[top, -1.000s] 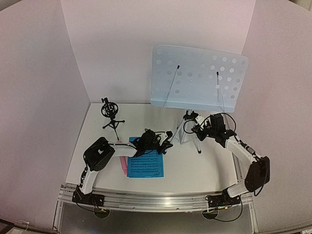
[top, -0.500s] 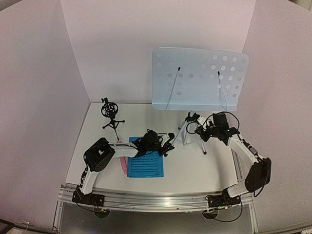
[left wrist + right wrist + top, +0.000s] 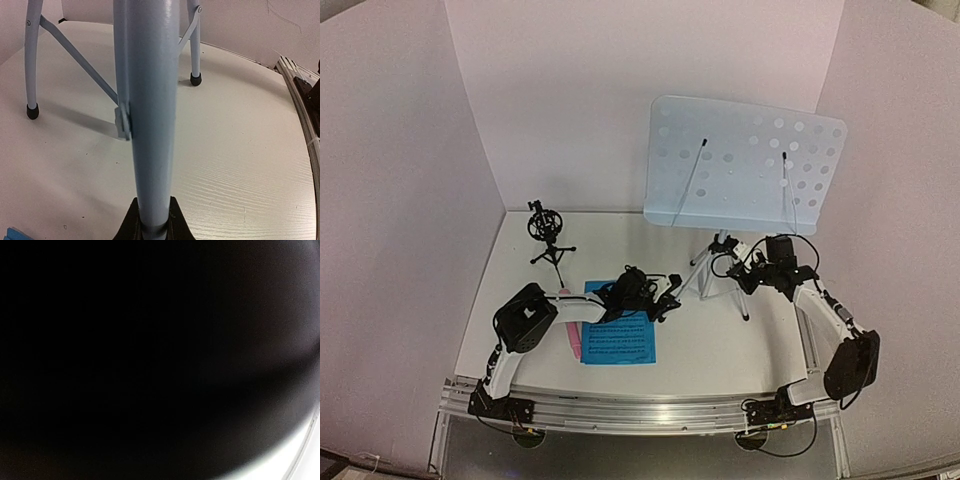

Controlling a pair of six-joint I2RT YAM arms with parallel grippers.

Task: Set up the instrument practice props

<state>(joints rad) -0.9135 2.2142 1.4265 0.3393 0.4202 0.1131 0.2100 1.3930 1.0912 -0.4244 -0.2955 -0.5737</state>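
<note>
Slid music stand (image 3: pixel 745 165) rightward across bench (image 3: pixel 720 340), steadying a tripod leg (image 3: pixel 147 100) clamped in left pincer (image 3: pixel 152 225); cannot tell right pincer (image 3: pixel 745 270) state, its view black.

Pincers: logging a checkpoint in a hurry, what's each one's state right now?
Left pincer: closed on the music stand leg.
Right pincer: cannot be told; its wrist view is dark.

No legible text or labels.

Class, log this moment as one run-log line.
left hand: clamped on music stand leg | right hand: at same stand, grip unseen | blue sheet, pink microphone: not yet placed
</note>
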